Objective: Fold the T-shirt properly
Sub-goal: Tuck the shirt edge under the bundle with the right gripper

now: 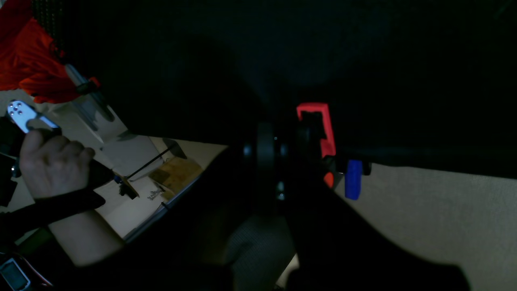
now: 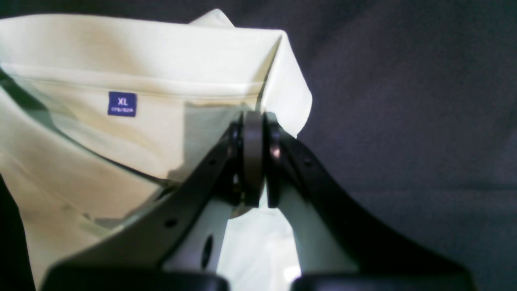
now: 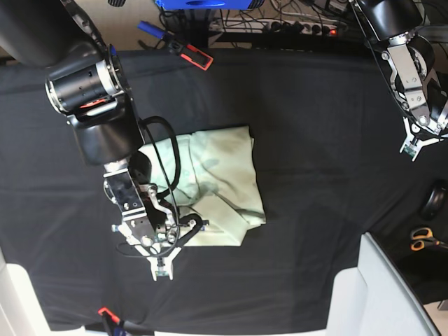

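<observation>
Base view: 1 T-shirt [image 3: 224,175], prob. 2 grippers

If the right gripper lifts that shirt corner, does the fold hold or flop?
Probably flops: the T-shirt is thin cloth that already lies in soft creases and layers. The right gripper is shut on only one edge, so the rest would likely hang and unfold. It looks light, and may drag over the black cover rather than slide as one piece.

"xl" in white on the small blue tag [image 2: 122,104] inside the t-shirt [image 2: 80,161]
</observation>
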`<state>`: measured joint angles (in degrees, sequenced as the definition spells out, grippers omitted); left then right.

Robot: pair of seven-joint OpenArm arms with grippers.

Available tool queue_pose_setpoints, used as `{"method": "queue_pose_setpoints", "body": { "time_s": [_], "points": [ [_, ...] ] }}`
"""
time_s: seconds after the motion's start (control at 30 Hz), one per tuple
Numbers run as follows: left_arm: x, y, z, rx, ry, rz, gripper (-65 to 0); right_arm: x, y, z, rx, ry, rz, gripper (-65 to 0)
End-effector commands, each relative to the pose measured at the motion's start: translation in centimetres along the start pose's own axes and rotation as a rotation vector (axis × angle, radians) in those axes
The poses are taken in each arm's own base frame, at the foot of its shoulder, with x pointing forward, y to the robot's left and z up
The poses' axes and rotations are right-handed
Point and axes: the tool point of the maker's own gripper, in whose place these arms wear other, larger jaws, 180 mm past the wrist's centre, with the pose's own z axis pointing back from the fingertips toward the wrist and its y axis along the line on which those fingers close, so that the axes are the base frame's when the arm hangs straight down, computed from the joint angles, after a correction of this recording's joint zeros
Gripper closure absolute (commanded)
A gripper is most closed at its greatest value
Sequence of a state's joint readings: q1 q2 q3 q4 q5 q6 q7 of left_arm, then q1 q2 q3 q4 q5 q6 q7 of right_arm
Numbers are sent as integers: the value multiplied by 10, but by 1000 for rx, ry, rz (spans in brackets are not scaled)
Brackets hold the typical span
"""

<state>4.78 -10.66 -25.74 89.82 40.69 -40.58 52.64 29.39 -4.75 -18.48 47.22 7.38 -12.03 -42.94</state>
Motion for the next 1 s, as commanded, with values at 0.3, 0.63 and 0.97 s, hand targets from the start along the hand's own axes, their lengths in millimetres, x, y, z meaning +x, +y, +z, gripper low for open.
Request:
{"method": "queue_pose_setpoints", "body": {
  "time_s": [0.3,0.63,0.97],
  "points": [
    [1,15,3,44,1,6,0,48,4,11,8,-161,5,0],
    [1,15,3,44,1,6,0,59,5,13,11,-230,3,0],
    [1,15,3,44,1,6,0,50,11,3,32,-235,25,0]
  ]
}}
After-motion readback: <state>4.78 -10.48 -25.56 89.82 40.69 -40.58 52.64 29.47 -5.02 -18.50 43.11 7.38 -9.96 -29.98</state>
